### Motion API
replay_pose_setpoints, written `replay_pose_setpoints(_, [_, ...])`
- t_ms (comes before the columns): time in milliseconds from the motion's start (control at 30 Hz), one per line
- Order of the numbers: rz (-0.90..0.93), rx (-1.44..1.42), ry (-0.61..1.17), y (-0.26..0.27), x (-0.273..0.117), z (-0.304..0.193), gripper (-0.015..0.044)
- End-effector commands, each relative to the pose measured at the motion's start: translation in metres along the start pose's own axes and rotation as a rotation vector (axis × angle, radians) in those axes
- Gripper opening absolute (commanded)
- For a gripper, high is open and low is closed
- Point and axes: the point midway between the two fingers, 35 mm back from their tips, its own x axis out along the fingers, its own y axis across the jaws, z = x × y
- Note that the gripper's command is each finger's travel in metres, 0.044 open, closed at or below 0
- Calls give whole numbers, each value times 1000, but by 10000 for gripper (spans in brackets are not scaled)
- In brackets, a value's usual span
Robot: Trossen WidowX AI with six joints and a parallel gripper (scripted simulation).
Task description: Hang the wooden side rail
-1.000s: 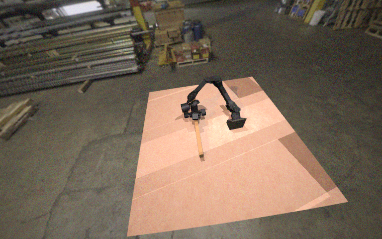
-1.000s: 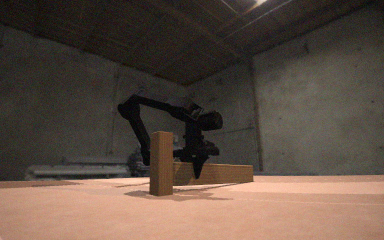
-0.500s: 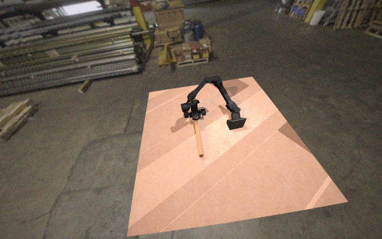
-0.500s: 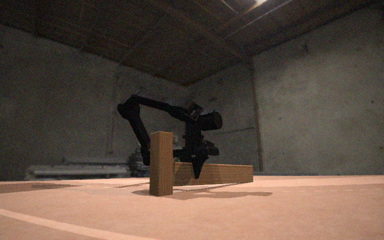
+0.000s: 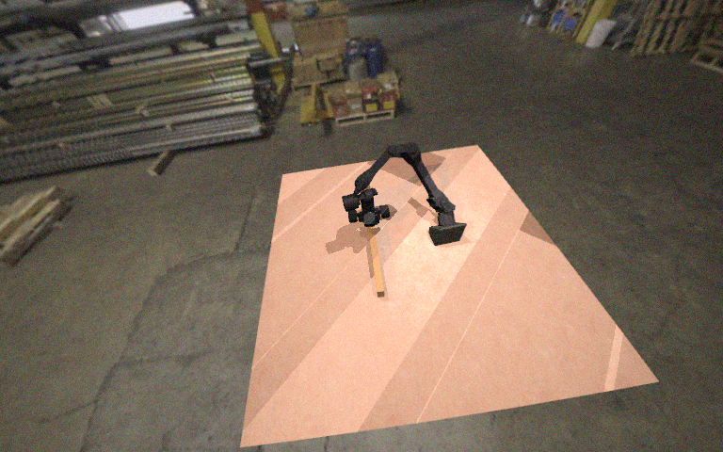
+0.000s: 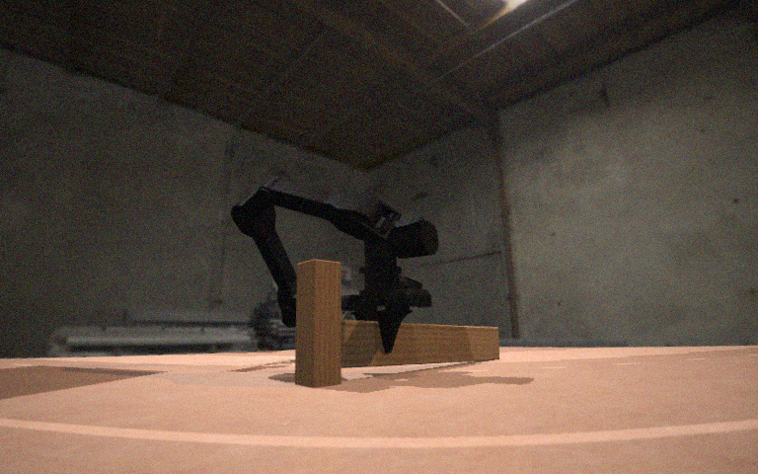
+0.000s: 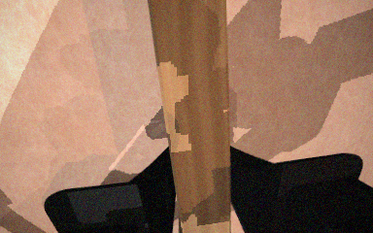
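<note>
The wooden side rail [image 5: 377, 271] [image 6: 458, 342] [image 7: 204, 107] stretches away from the post, with its far end low on the table. My gripper [image 5: 368, 226] [image 6: 388, 342] [image 7: 192, 146] is shut on the rail close to its post end, one finger on each side. The upright wooden headboard post [image 6: 318, 324] stands in front of the rail's near end in the exterior view. The slot, pins and steel hooks are hidden, so I cannot tell whether the hooks touch the pins. In the top view the gripper and wrist mostly cover the post.
The arm's base [image 5: 446, 234] stands on the table [image 5: 479, 346], to the right of the rail in the top view. The arm arches over from there to the gripper. Shadows and light bands cross the table top. Shelving and pallets stand on the floor beyond.
</note>
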Motion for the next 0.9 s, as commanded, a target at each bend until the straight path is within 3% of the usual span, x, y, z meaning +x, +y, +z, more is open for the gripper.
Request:
replay_pose_setpoints(0, [-5,-3,2,-1,-2,-1,0])
replay_pose_setpoints(867, [-5,-3,2,-1,-2,-4,0])
